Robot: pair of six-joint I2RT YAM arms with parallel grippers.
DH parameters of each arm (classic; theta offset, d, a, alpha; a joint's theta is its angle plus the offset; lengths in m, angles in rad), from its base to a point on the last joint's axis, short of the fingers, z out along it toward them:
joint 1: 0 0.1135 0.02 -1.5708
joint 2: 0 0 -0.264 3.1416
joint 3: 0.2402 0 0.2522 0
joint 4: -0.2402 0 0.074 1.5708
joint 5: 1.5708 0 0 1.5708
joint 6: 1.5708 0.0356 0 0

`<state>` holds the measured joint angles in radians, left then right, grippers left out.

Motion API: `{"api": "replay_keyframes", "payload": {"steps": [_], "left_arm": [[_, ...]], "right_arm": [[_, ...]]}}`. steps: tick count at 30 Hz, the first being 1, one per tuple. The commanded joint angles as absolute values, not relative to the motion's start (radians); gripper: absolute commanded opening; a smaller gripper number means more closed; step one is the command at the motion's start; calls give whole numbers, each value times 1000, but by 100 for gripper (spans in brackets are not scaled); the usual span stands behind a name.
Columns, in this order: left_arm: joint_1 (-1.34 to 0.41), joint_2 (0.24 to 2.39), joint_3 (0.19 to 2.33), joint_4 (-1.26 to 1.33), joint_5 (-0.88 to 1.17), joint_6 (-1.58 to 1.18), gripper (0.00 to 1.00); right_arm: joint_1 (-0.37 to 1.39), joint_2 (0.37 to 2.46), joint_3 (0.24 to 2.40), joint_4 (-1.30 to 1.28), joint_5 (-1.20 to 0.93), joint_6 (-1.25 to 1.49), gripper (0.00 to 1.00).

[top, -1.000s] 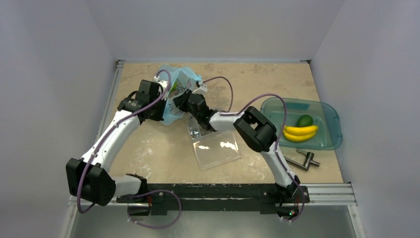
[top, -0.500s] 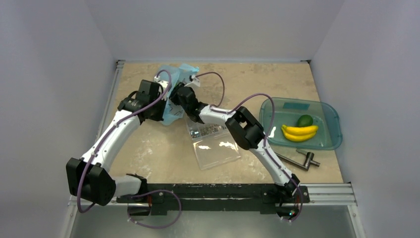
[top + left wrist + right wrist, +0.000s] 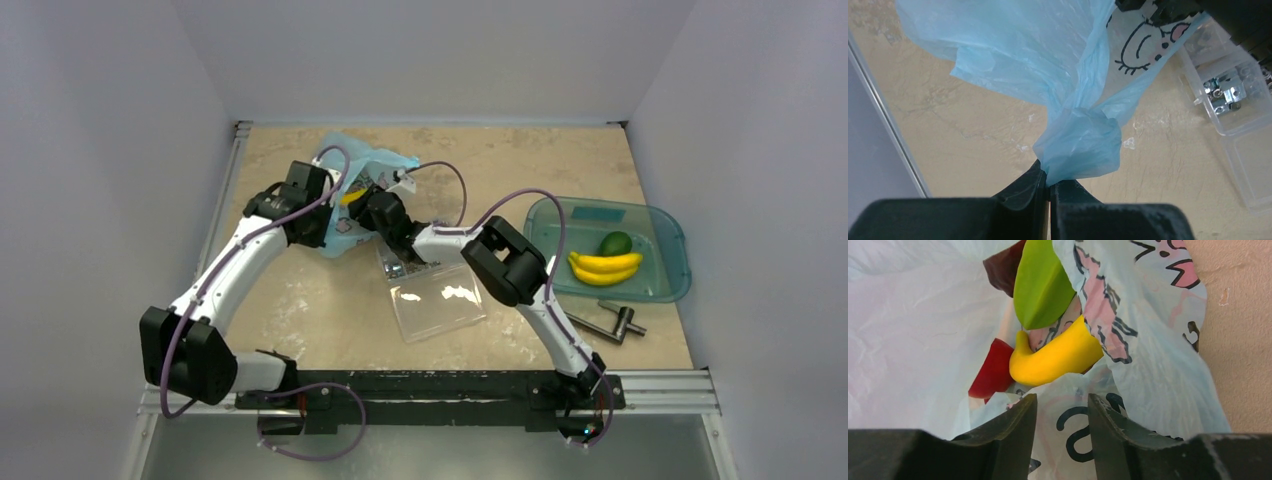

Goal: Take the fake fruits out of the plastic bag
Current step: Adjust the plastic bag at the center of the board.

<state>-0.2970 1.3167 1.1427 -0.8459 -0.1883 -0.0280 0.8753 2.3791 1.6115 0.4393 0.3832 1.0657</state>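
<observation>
One bag (image 3: 1083, 145) is pinched by the left gripper (image 3: 1049, 176); four fruits (image 3: 1058, 352) are seen inside, before the parted, empty right gripper (image 3: 1062, 401).

Beige table (image 3: 520, 160) carries plastic bag (image 3: 380, 160), clear box (image 3: 440, 305), teal tray (image 3: 590, 215), metal tool (image 3: 610, 325)

Crinkly light-blue plastic bag (image 3: 375, 160) slumps just beyond the clear box's (image 3: 440, 300) far-left corner, mouth open, holding a yellow banana (image 3: 1058, 357), green fruit (image 3: 1040, 285), red one (image 3: 993, 372) and dark red one (image 3: 1003, 265); well right of the box lie a banana bunch (image 3: 605, 268) and second green fruit (image 3: 616, 243)
</observation>
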Motion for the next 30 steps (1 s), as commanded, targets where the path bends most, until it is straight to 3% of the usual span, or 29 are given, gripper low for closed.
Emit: {"api": "replay_keyframes", "payload": {"steps": [1, 9, 18, 22, 30], "left_arm": [[-302, 1339, 1176, -945, -178, -4, 0], [-304, 1304, 1086, -905, -142, -11, 0], [-321, 1321, 1082, -894, -116, 22, 0], [-323, 1302, 1081, -885, -111, 16, 0], [-337, 1280, 1078, -874, -102, 18, 0]], "right_arm": [[874, 2381, 1609, 424, 404, 1066, 45], [862, 2447, 1711, 361, 392, 1128, 62], [858, 2377, 1716, 405, 385, 1097, 65], [854, 2363, 1723, 411, 395, 1102, 62], [849, 2422, 1804, 361, 395, 1139, 37]]}}
